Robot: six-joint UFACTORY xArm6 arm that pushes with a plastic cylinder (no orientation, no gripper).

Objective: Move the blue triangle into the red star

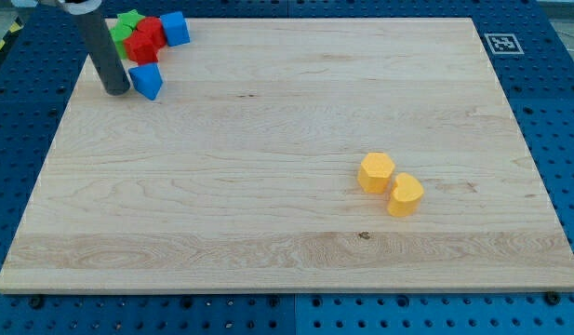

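The blue triangle (147,81) lies near the board's top left corner. The red star (145,40) sits just above it, with no visible gap between them. My tip (115,91) rests on the board right against the blue triangle's left side. The dark rod rises from there toward the view's top left.
A green block (126,24) touches the red star's upper left, and a red block touches its upper right, with a blue cube (176,28) beyond that. A yellow hexagon (376,172) and a yellow heart-like block (405,194) lie together at the lower right. The wooden board (287,251) sits on a blue perforated table.
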